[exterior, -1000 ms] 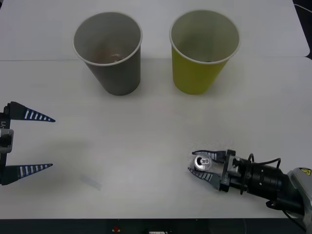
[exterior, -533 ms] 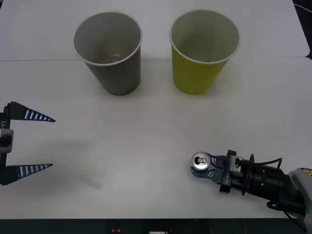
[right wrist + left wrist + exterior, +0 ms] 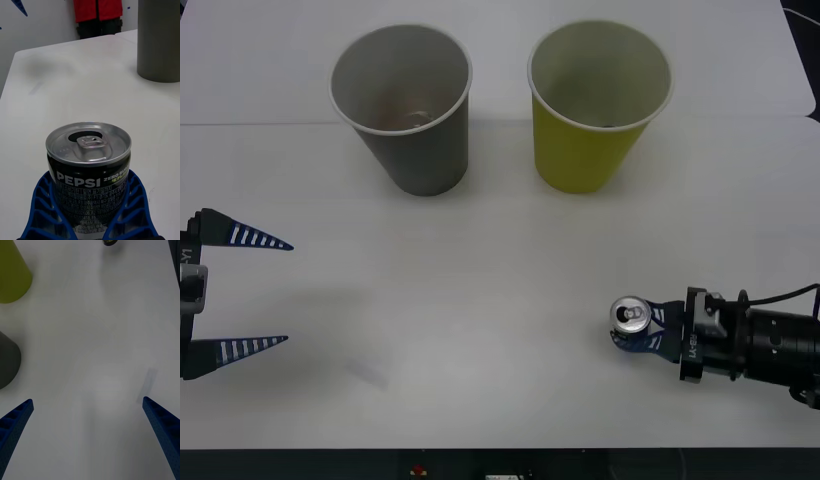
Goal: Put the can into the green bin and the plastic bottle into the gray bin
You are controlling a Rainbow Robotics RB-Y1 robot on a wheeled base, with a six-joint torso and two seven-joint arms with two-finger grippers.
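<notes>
Blue fingers [image 3: 50,210] of the right gripper [image 3: 652,331] clamp the can [image 3: 630,316]; left gripper [image 3: 250,292] waits spread wide.

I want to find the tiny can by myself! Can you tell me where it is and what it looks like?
Start at the white table and look at the near edge on the robot's right side, well in front of the green bin. There the right gripper has its blue fingers closed around the can. It is far smaller than both cups, black with a shiny silver pull-tab top.
</notes>
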